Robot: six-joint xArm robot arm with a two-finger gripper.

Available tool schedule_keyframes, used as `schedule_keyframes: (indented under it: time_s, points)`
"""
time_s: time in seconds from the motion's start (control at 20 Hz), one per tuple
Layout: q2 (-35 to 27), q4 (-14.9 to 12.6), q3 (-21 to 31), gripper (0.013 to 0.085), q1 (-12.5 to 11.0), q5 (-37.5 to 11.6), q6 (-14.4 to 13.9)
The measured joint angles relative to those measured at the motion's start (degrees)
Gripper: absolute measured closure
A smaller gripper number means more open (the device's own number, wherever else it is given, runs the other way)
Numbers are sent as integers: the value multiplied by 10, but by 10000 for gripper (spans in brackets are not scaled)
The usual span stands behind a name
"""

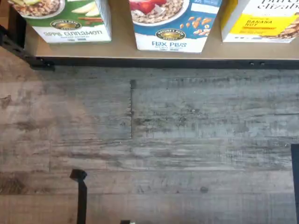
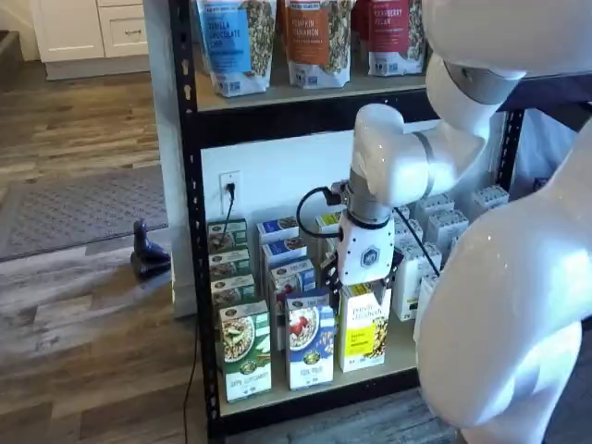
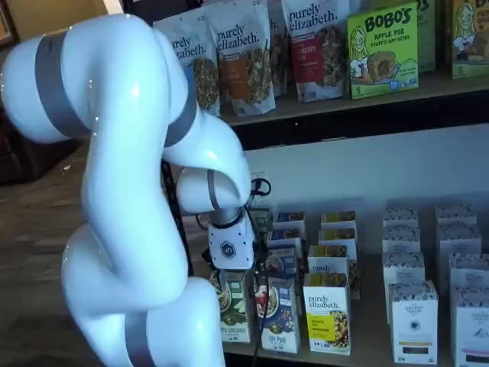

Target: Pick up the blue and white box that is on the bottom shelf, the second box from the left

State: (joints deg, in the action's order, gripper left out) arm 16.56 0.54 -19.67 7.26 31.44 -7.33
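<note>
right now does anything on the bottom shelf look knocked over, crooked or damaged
Nothing stands out. On the bottom shelf the blue and white box stands upright in line with the green and white carton and the yellow carton. No spill or damage shows.

Wrist view cutting off upper part of blue and white box (image 1: pixel 174 25) on you; only lower front showing. Green carton (image 1: pixel 70 21) and yellow carton (image 1: pixel 261 21) likewise getting cropped. Claw fingers showing to you in first shelf view; white claw body (image 2: pixel 365 254) blocking yellow carton's top. Small print blurring beyond reading.
</note>
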Motion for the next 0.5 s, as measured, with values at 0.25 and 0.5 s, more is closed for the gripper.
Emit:
schedule_keyframes:
  time_s: [0.25,0.5]
  points:
    - [-31,9,-21,130,2,-16,6]
    - [-67,14,-45,130,4,-27,8]
